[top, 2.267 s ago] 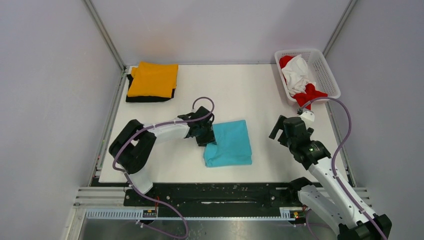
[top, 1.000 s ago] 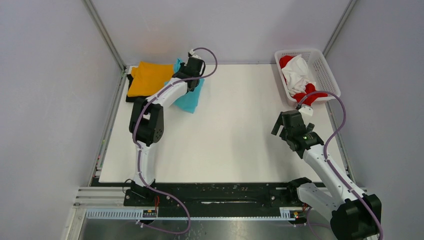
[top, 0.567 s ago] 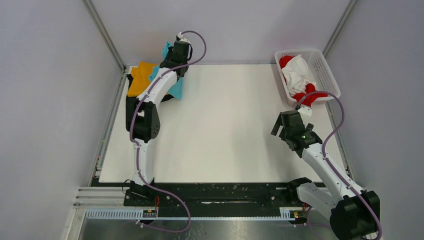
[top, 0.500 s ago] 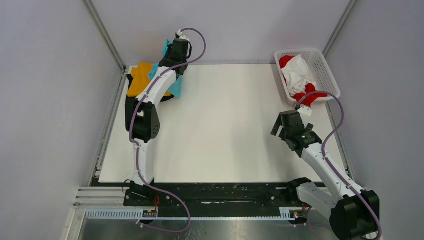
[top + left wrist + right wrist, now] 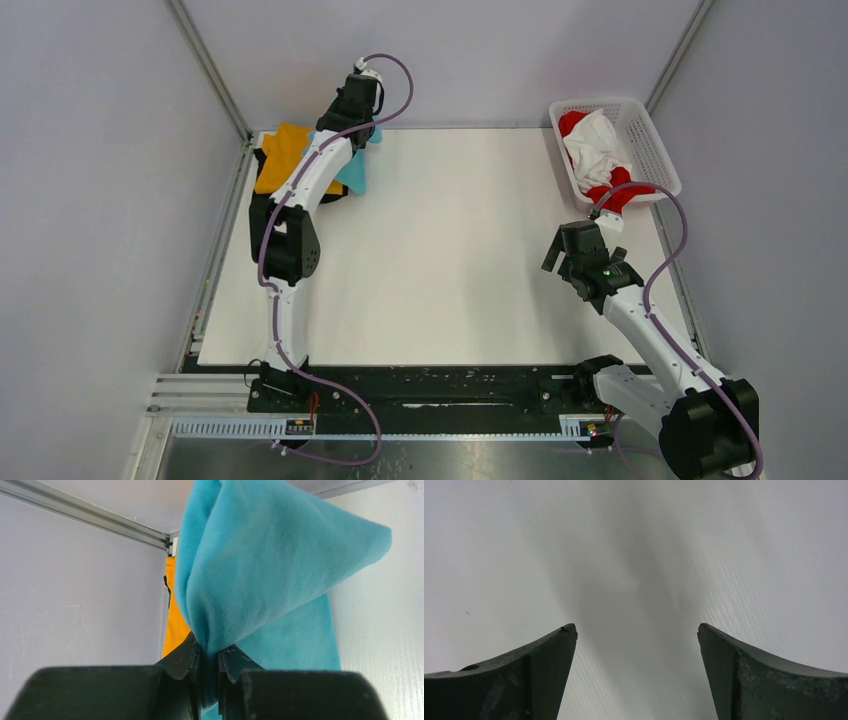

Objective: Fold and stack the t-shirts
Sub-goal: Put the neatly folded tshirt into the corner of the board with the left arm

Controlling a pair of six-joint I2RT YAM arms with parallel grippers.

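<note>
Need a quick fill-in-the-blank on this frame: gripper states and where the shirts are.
The left gripper is ____ on the turquoise t-shirt.
The right gripper stands ____, holding nothing.
The orange t-shirt lies on a ____ one.
The basket holds a white t-shirt and a ____ one.
Missing words: shut; open; black; red.

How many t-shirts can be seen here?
5: turquoise t-shirt hanging from the left gripper; orange t-shirt atop black t-shirt at the far-left corner; white t-shirt and red t-shirt bunched in the basket, where more may hide.
</note>
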